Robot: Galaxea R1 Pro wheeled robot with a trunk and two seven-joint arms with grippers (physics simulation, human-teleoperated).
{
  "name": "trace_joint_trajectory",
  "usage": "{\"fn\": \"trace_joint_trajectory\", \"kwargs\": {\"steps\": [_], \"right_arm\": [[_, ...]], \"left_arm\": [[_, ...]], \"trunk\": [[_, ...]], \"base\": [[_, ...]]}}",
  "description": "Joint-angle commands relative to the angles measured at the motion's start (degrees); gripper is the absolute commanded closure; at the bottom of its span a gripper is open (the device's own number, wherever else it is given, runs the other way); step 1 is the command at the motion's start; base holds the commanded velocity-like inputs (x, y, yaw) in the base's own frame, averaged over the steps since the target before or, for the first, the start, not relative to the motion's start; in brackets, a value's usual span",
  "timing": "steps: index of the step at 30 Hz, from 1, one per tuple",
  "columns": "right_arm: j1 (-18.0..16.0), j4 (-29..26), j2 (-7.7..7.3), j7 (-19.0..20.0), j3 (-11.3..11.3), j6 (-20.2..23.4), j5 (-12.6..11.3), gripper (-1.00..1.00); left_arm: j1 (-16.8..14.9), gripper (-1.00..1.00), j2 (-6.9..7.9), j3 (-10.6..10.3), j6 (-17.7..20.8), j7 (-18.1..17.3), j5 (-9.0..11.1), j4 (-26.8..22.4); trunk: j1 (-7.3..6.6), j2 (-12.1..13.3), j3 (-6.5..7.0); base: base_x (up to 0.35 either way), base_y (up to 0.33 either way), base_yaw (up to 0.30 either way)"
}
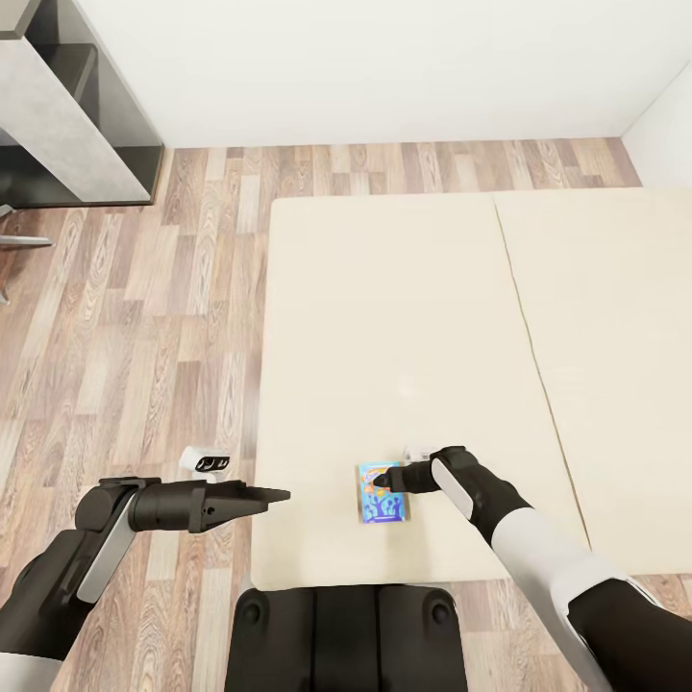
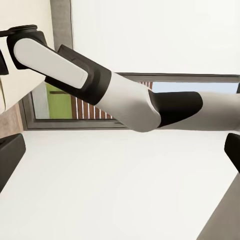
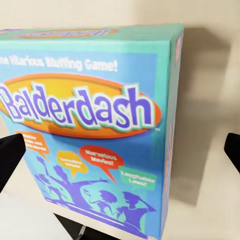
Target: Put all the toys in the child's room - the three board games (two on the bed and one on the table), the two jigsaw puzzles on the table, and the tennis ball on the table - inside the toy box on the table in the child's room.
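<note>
A light-blue board game (image 1: 384, 494), printed "Balderdash", lies flat on the cream bed (image 1: 404, 317) near its front edge. My right gripper (image 1: 386, 476) hovers at the box's far edge, open. In the right wrist view the board game (image 3: 95, 140) sits close ahead, with a dark fingertip (image 3: 10, 157) showing on either side of it. Off the bed's left edge, over the floor, my left gripper (image 1: 274, 497) points toward the box with nothing in it. In the left wrist view its fingertips (image 2: 10, 162) stand wide apart and my right arm (image 2: 125, 100) crosses in front of a window and white wall.
A dark-grey desk (image 1: 67, 106) stands against the wall at the far left. Wood-plank floor (image 1: 144, 317) runs along the bed's left side. A second mattress half (image 1: 615, 365) continues to the right. My base (image 1: 346, 634) is against the bed's front edge.
</note>
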Motion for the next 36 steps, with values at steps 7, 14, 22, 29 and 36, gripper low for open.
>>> {"fn": "trace_joint_trajectory", "kwargs": {"steps": [7, 14, 22, 29, 36], "right_arm": [[-0.03, -0.05, -0.04, 0.32, 0.18, 0.17, 0.36, -1.0], [-0.03, -0.05, -0.04, 0.32, 0.18, 0.17, 0.36, -1.0], [-0.03, -0.05, -0.04, 0.32, 0.18, 0.18, 0.36, -1.0], [-0.03, -0.05, -0.04, 0.32, 0.18, 0.25, 0.36, -1.0], [-0.03, -0.05, -0.05, 0.32, 0.18, 0.25, 0.36, -1.0]], "left_arm": [[-0.03, -1.0, 0.05, -0.1, 0.59, -0.1, 0.16, -0.02], [-0.03, -1.0, 0.04, -0.1, 0.64, -0.1, 0.16, -0.01], [-0.03, -1.0, 0.04, -0.1, 0.61, -0.1, 0.16, -0.04], [-0.03, -1.0, 0.05, -0.1, 0.62, -0.1, 0.16, 0.0], [-0.03, -1.0, 0.05, -0.1, 0.58, -0.1, 0.16, 0.0]], "trunk": [[0.03, -0.09, -0.06], [0.03, -0.09, -0.06], [0.03, -0.09, -0.06], [0.03, -0.09, -0.06], [0.03, -0.09, -0.06]], "base": [[0.0, 0.026, 0.0], [0.0, 0.104, 0.0], [0.0, 0.095, 0.0], [0.0, 0.097, 0.0], [0.0, 0.074, 0.0]]}}
